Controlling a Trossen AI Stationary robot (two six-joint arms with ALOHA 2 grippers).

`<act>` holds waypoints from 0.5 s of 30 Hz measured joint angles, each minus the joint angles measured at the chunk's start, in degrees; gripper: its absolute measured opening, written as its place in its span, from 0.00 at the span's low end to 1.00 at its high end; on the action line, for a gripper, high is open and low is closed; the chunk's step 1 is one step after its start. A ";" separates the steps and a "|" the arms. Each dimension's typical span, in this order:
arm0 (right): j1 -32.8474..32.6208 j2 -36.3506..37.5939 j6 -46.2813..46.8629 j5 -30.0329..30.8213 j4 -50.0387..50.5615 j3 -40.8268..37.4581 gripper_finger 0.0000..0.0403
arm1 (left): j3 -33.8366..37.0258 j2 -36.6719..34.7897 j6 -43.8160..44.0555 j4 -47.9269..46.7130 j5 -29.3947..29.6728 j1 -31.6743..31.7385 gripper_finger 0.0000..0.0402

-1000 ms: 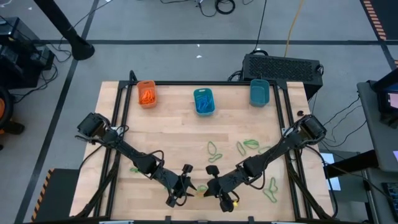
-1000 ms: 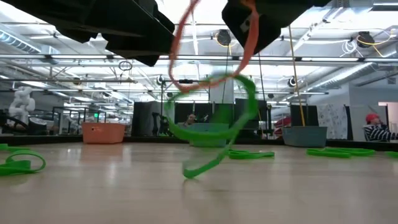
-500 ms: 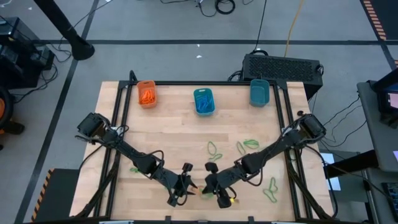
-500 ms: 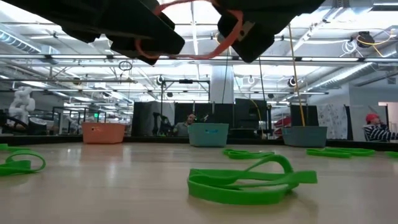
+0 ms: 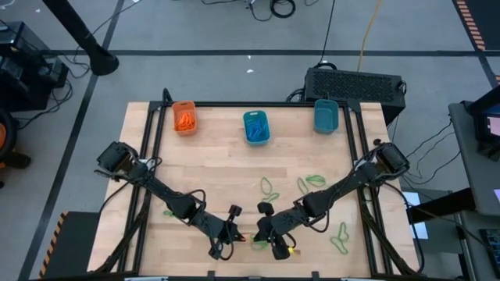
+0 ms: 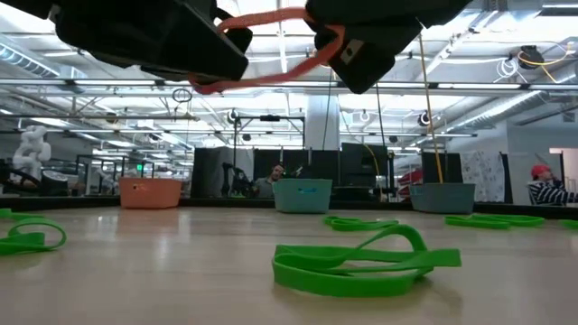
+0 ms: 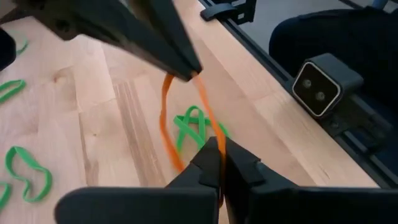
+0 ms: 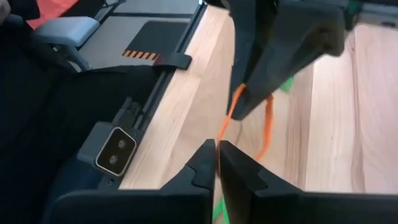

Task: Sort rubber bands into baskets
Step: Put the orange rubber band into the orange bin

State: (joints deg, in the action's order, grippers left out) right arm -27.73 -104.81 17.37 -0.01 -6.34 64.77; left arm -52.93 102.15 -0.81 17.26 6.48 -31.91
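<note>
Near the desk's (image 5: 156, 156) front edge, my left gripper (image 5: 232, 232) and right gripper (image 5: 264, 231) both clamp one orange rubber band (image 6: 271, 68), stretched between them above a green band (image 6: 357, 266).

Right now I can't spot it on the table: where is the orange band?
The orange band hangs stretched between the left pincer and right pincer, both shut on it, above the green band at the table's near edge.

In the low view both arms are cut off by the top edge.
</note>
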 joint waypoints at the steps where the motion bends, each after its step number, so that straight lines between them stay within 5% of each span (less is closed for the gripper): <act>1: 0.00 0.00 0.00 0.02 0.33 0.00 0.03 | 0.00 0.00 0.02 0.03 0.00 -0.03 0.01; 15: 0.31 0.55 -5.18 1.84 1.86 0.00 0.42 | 0.00 -0.09 0.50 -0.63 0.48 -0.02 0.00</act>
State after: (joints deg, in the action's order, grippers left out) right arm -27.41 -104.26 12.18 1.83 -4.49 64.77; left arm -52.93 102.05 -0.32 16.63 6.96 -31.92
